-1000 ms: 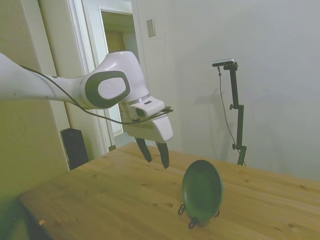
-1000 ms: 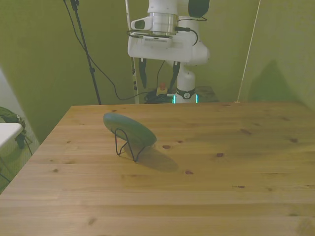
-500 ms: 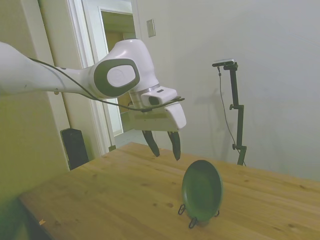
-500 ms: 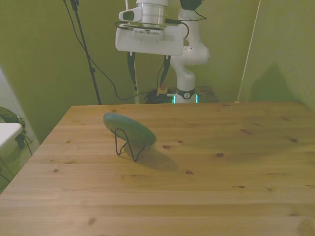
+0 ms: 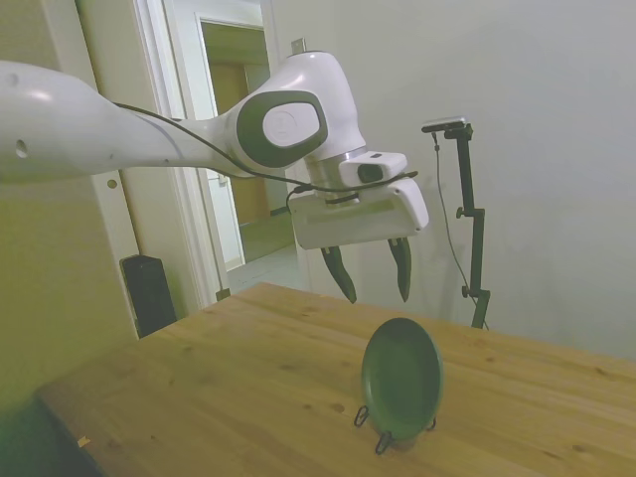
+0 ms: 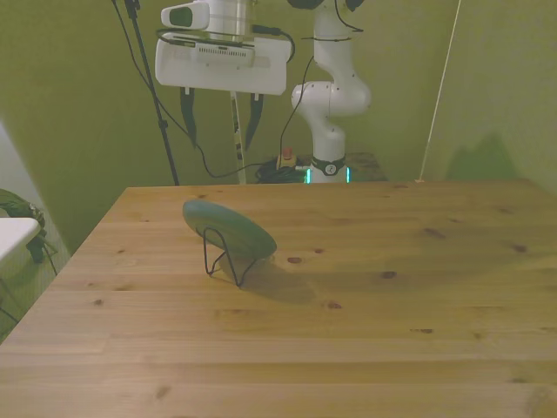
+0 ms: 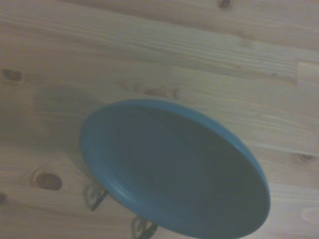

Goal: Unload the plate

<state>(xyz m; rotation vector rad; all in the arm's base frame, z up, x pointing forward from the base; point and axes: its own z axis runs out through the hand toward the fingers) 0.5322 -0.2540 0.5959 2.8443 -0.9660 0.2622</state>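
Observation:
The dark green plate (image 5: 401,378) leans nearly upright in a thin black wire stand (image 5: 376,437) on the wooden table (image 5: 229,388). In the front view the plate (image 6: 228,228) tilts back over the stand (image 6: 223,259), toward the front view's left. My gripper (image 5: 373,280) hangs open and empty in the air, above the plate and a little behind it. The front view shows the gripper (image 6: 220,131) high over the table's far edge with its two dark fingers spread. Close up in the wrist view, the plate (image 7: 174,169) fills much of the picture, with the stand's feet (image 7: 94,195) at its rim.
A doorway (image 5: 243,149) and a dark speaker box (image 5: 149,291) stand beyond the table's far corner. Cables (image 6: 178,131) hang behind the table in the front view. A white object (image 6: 13,233) sits off the table at the front view's left.
The arm has risen and swung toward the front view's left, bringing the open gripper from beside the plate to above it. The plate and stand have not moved.

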